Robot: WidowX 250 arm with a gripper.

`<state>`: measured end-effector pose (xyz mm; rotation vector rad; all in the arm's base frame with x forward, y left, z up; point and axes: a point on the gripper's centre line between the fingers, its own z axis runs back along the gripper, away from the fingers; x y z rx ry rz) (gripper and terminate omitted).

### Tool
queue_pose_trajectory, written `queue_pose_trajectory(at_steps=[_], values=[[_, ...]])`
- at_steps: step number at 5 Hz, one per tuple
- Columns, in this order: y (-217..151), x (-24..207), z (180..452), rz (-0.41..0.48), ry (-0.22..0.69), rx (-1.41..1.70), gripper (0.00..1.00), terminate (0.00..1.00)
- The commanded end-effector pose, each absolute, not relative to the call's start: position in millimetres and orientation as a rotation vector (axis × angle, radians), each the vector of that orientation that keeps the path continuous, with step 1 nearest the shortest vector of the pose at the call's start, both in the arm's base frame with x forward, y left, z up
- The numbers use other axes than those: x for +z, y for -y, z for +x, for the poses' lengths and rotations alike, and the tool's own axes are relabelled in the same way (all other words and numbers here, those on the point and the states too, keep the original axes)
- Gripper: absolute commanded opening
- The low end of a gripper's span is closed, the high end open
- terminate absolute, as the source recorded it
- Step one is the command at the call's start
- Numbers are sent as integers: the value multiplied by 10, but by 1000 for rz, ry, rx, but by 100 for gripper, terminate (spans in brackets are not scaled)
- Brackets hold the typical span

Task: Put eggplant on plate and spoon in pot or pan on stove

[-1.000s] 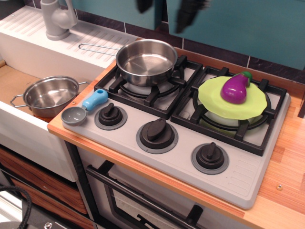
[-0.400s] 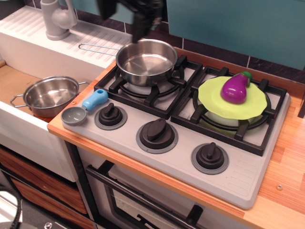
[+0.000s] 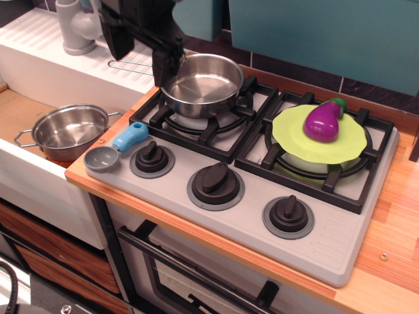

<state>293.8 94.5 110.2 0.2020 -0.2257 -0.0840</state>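
I judged the job half done at this point; the eggplant (image 3: pixel 323 121) already lay on the plate (image 3: pixel 288 134), far off to the pincer's right on the right-hand burner, so that part needed nothing more from me; the spoon (image 3: pixel 116 148) was what remained, and it had not yet been touched.

The pincer (image 3: pixel 139 55) hung up at the back left, over the wire handle of the pan (image 3: pixel 200 84) and just left of the pan's rim; its two dark fingers (image 3: pixel 163 65) pointed downward with a clear gap between them, so I read it as spread fairly wide and holding nothing.

The spoon lay below and a little left of the pincer, nearer the front edge, flat on the corner of the stove (image 3: pixel 262 196); its chunky blue handle pointed back toward the burner and touched or nearly touched the leftmost knob (image 3: pixel 151 159), while the round grey bowl faced up and reached onto the wooden counter (image 3: pixel 91 183); the bowl looked shallow and slick, the handle thick and easy to pinch, so I reckoned the handle was the place to take it.

The pan, just right of the pincer on the left burner, stood empty and ready to receive it; a smaller pot (image 3: pixel 69 133) sat further left of the spoon, not my target.
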Motion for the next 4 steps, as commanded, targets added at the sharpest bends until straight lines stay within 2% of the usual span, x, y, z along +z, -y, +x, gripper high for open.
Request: queue_pose_trajectory(at_steps=[1,3,4], values=[[-1089,870,2845,175,270,-47,100,0],[-1149,609,2763,150,302,-41,100,0],[-1163,554,2765,145,307,-40,100,0]])
